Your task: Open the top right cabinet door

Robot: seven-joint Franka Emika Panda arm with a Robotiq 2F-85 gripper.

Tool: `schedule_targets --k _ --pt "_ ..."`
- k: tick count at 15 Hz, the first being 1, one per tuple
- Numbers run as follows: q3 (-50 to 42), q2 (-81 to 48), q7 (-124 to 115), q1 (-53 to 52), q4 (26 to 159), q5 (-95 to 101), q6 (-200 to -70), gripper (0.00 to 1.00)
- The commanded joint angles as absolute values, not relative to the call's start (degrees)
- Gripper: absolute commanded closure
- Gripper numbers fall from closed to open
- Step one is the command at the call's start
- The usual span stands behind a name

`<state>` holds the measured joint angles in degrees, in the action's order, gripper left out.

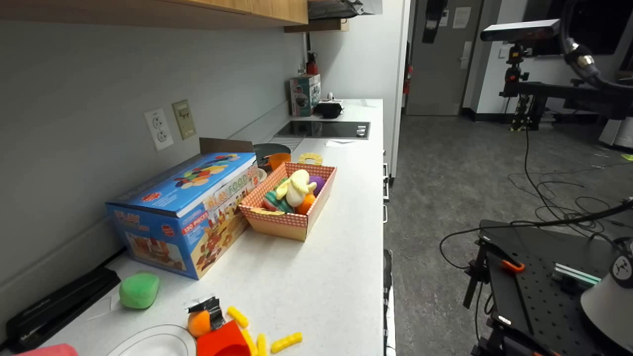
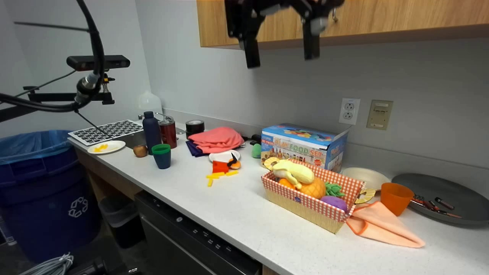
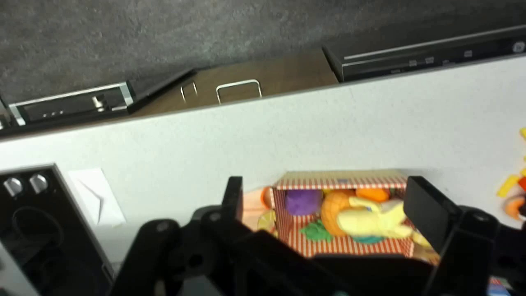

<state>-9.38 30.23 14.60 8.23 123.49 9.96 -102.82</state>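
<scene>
In an exterior view, toy food (image 2: 312,189) is held in a basket (image 2: 301,211) on the counter (image 2: 244,206), and a box (image 2: 296,149) is set at the basket's far side. To the right, a cup (image 2: 395,198) is placed beside a dish (image 2: 467,194); to the left, a bottle (image 2: 151,133) is stood beside a tumbler (image 2: 168,134). In an exterior view, a cooktop (image 1: 321,129) is set toward the counter's far end.

Looks down past the black gripper (image 3: 326,187), near, with jaws spread wide, onto a white countertop (image 3: 185,144). Takes in below, mostly between the jaws, a red-and-white basket (image 3: 341,176) holding a peeled toy banana (image 3: 372,221) and a purple toy (image 3: 303,201). Shows at left a black cooktop (image 3: 37,230) just beside a white envelope (image 3: 107,205). Includes, farther off, metal handles (image 3: 238,84), a black dishwasher (image 3: 431,57) at right, and dark floor (image 3: 123,33).
</scene>
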Motion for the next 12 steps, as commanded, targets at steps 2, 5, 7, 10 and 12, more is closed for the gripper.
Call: schedule_targets --k 2,5,7,10,12 --pt "-6.99 30.7 8.89 4.18 116.19 2.63 -107.61 0.0" --pt "-4.15 26.96 2.24 3.17 111.4 -0.12 -116.42 0.0" --pt "-2.43 25.24 -2.36 3.54 110.36 0.03 -123.08 0.0" --pt "-2.24 26.25 -1.64 3.5 111.99 1.36 -122.42 0.0" --pt "-2.26 25.51 -2.0 3.53 111.6 1.34 -122.86 0.0"
